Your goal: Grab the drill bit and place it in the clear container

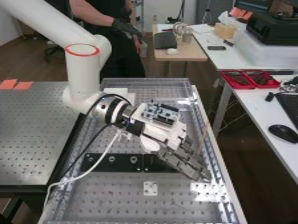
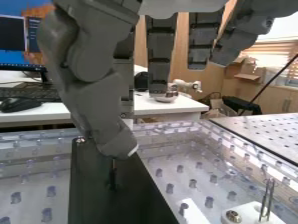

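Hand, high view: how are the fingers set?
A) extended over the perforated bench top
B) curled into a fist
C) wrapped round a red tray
A: the fingers run out straight above the perforated bench top, not curled in toward the palm.

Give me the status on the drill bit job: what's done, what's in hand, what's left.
Done: no step that I can see. In hand: seemingly nothing; the hand is over the bench, fingers straight. A thin dark piece, perhaps the bit, shows against the black plate. Left: apparently both the grasp and the placing; which clear thing is the container, I can't tell.
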You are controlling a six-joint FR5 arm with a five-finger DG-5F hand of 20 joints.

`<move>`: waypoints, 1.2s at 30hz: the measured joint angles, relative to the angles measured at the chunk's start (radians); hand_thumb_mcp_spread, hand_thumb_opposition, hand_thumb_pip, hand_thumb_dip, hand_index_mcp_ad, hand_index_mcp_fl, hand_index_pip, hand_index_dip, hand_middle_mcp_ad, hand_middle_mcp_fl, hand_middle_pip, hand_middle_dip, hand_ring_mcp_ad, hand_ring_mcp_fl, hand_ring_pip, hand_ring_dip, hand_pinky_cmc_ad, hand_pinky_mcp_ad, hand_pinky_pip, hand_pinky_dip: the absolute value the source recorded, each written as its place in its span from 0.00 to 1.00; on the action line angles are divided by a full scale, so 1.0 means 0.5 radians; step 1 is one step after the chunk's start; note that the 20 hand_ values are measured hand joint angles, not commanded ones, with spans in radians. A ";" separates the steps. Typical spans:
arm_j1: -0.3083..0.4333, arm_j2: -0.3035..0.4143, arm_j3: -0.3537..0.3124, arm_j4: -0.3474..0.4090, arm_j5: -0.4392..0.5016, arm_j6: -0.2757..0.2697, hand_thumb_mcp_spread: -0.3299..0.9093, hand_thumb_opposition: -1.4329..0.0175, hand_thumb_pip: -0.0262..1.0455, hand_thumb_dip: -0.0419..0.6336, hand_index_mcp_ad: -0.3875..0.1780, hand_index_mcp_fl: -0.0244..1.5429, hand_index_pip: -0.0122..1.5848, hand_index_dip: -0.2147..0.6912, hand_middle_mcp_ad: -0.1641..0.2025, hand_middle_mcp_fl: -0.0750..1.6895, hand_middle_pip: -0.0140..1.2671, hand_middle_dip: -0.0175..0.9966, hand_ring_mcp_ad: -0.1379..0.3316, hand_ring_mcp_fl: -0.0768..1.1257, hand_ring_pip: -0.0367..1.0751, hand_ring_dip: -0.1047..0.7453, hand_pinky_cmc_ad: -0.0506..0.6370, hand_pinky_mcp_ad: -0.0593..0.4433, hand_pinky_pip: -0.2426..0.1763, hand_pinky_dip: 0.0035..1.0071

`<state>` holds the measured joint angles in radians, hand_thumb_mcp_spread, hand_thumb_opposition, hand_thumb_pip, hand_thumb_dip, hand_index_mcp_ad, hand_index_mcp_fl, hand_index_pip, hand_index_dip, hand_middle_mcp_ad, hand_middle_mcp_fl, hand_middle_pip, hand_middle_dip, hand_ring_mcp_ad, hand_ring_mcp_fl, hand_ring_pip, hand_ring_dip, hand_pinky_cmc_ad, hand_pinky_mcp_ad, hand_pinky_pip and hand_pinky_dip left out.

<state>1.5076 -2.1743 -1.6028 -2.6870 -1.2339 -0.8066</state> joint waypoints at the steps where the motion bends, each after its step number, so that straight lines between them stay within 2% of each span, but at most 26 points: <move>1: -0.002 0.000 0.000 -0.002 0.001 0.004 0.73 0.34 0.55 0.56 0.43 0.31 0.68 0.66 0.56 0.25 0.10 0.28 0.67 0.14 0.13 0.16 0.55 0.42 0.40 0.14; 4: -0.002 0.004 -0.007 -0.006 0.008 0.017 0.71 0.34 0.55 0.56 0.43 0.31 0.68 0.66 0.56 0.25 0.10 0.28 0.67 0.14 0.13 0.16 0.55 0.42 0.40 0.14; 7: -0.001 0.010 -0.021 -0.003 0.011 0.031 0.70 0.35 0.60 0.55 0.43 0.30 0.67 0.66 0.56 0.25 0.10 0.28 0.67 0.14 0.13 0.15 0.55 0.42 0.40 0.14; 22: 0.014 0.016 -0.028 0.029 0.002 0.076 0.68 0.36 0.60 0.55 0.44 0.30 0.68 0.62 0.57 0.25 0.10 0.28 0.68 0.14 0.13 0.15 0.55 0.42 0.40 0.14; 36: 0.005 0.008 -0.014 0.022 -0.003 0.055 0.68 0.36 0.60 0.56 0.44 0.31 0.68 0.62 0.56 0.25 0.10 0.28 0.68 0.14 0.13 0.15 0.55 0.42 0.40 0.14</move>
<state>1.5100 -2.1701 -1.6097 -2.6758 -1.2355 -0.7790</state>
